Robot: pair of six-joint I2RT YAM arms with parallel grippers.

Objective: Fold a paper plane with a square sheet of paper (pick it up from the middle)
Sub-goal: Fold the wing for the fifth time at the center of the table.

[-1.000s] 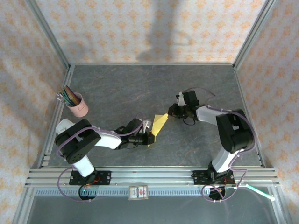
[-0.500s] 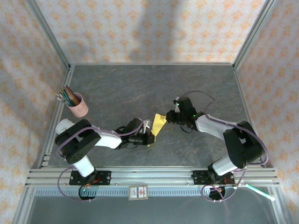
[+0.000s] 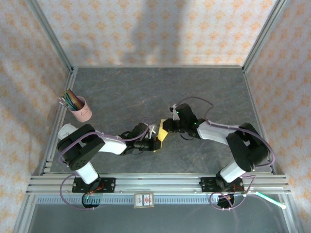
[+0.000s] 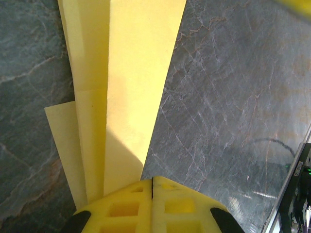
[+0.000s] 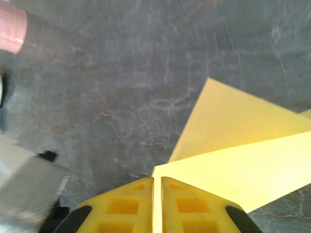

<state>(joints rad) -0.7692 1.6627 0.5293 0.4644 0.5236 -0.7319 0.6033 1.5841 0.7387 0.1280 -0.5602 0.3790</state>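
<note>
So, left gripper [image 3: 155, 141]: closest to the arm bases. I see its yellow fingers pressed together on the near end of the folded yellow paper [image 3: 163, 131]. From the left wrist, this gripper [image 4: 153, 182] shows its jaws meeting with no gap.
Folded yellow paper: mid-table, between my two grippers. From the left wrist, the paper [image 4: 138, 73] shows several long overlapping layers running away from the fingers.
Right gripper [image 3: 168, 124]: at the paper's far end, just beyond the left one. From the right wrist, the gripper [image 5: 157, 182] has its jaws at a thin slit, and the paper [image 5: 243, 165] runs into it, but I don't read it as pinching the paper.
Pink cup [image 3: 82, 112]: well apart at the far left, upright, holding coloured pencils [image 3: 70, 99].
Table [image 3: 126, 92]: dark grey, marbled.
</note>
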